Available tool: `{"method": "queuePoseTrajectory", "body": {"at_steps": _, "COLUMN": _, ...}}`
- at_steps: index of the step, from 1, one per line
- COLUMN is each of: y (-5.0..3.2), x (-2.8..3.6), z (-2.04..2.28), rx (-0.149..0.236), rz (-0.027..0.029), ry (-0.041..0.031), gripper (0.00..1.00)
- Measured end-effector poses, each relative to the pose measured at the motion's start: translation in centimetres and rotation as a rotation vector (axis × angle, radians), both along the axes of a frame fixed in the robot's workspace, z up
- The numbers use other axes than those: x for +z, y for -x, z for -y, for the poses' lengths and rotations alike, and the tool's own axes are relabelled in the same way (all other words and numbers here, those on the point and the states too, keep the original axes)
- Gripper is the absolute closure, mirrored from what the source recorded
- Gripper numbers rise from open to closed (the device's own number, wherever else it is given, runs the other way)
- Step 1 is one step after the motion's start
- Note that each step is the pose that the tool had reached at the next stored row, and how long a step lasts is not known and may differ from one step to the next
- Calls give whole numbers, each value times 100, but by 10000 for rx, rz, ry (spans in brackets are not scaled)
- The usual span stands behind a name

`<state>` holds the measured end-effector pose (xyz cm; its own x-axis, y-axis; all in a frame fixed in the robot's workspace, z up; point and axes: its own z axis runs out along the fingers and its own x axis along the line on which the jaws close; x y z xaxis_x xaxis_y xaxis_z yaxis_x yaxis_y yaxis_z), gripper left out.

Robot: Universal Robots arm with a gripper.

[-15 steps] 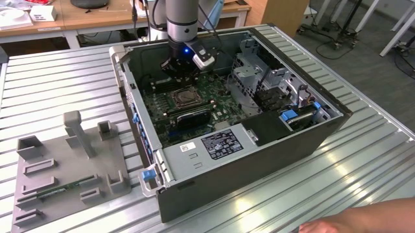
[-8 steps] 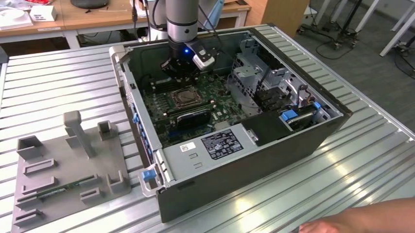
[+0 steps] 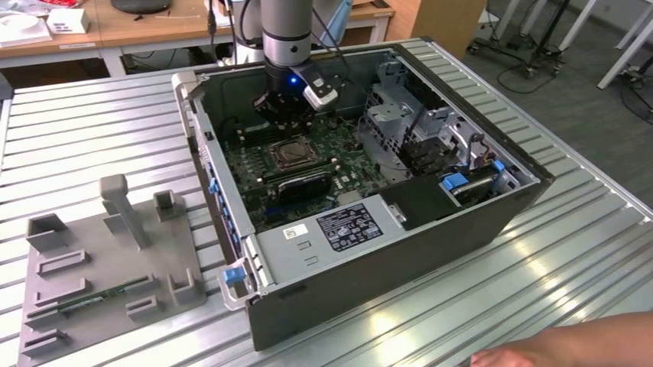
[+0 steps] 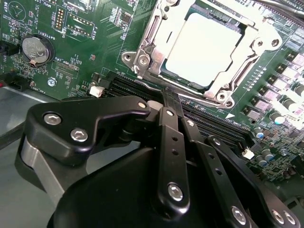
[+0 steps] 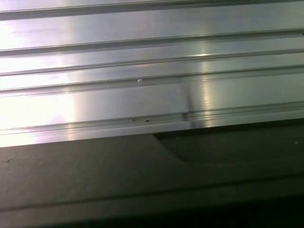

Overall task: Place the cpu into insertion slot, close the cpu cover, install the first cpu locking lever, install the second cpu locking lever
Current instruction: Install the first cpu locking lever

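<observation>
We judge two steps done: left of centre in the exterior view the cpu sits in the insertion slot under the flat cpu cover, the gripper, closed and empty, hangs just above it in frame, and whether the locking levers are latched we cannot tell.

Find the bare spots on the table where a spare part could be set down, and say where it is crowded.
Bare table lies behind the grey fixture and at the exterior view's right of the computer case, up to a hand. Inside the case is crowded with the circuit board and the gripper.
</observation>
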<state>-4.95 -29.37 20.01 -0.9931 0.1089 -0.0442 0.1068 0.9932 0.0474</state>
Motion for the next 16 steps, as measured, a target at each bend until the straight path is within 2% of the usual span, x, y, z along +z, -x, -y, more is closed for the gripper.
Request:
{"method": "queuePoseTrajectory", "body": {"at_steps": 5, "y": 0, "x": 40, "z": 0, "rx": 0, "rz": 0, "ry": 0, "gripper": 90}}
{"method": "queuePoseTrajectory", "body": {"at_steps": 16, "y": 0, "x": 27, "z": 0, "rx": 0, "rz": 0, "ry": 1, "gripper": 90}}
